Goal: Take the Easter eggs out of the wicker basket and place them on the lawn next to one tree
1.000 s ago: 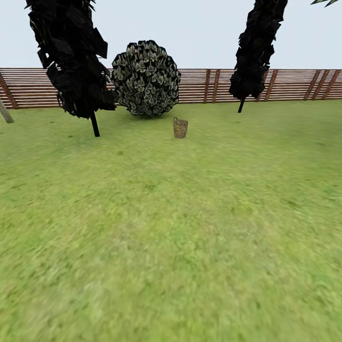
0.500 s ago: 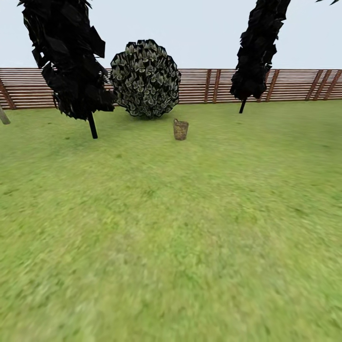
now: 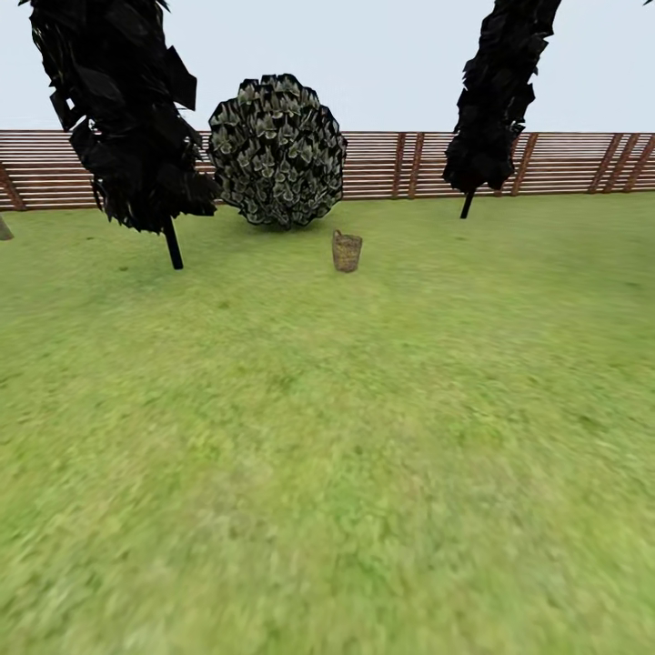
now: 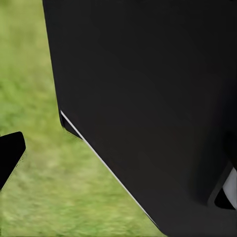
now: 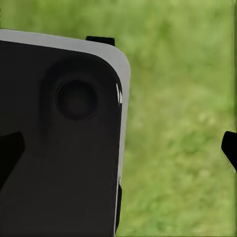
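From your head camera, the small brown woven wicker basket (image 3: pixel 347 251) stands upright on the short, mottled green lawn (image 3: pixel 364 473), well ahead of you and just in front of a round grey-green scaly bush (image 3: pixel 277 150). Any eggs inside are too small to make out. A brown slatted wooden fence (image 3: pixel 546 164) closes the far edge. Two narrow dark ragged-leaved trees (image 3: pixel 123 118) flank the basket, leaving a wide grassy lane straight to it.

In your left wrist camera, a big black body panel (image 4: pixel 148 98) hangs close over grass, probably because the arm is tucked in for driving. One black fingertip (image 4: pixel 10 153) shows; you cannot tell the fingers' state.

In your right wrist camera, a black, grey-edged housing (image 5: pixel 59 138) sits over blurred grass, with dark tips at either edge; again, you cannot tell.
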{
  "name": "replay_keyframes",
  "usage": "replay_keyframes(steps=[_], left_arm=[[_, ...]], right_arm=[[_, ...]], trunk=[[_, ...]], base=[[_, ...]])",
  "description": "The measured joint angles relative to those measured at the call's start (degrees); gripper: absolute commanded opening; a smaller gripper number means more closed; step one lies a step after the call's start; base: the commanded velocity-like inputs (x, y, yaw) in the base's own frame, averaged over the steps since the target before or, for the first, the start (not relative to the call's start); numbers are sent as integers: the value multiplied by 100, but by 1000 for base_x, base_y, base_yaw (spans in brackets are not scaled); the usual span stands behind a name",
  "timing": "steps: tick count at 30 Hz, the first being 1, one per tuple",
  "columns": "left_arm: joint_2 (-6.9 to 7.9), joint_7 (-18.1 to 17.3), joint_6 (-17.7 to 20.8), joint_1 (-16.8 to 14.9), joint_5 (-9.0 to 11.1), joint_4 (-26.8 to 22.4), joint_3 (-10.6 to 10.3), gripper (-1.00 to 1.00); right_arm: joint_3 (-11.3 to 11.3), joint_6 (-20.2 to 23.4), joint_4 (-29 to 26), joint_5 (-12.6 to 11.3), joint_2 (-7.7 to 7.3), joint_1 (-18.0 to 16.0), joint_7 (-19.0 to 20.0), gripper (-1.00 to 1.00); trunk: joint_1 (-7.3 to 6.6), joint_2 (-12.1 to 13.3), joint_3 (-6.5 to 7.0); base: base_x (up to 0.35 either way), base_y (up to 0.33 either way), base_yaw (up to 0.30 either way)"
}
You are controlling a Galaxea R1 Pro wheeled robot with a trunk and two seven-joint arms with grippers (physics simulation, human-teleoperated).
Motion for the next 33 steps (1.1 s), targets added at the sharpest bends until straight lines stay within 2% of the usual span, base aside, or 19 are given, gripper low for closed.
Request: replay_keyframes(steps=[33], left_arm=[[3,0,0,-1,0,0,0,100]], right_arm=[[0,0,0,0,0,0,-1,100]], trunk=[[0,0,0]], base=[[334,0,0]])
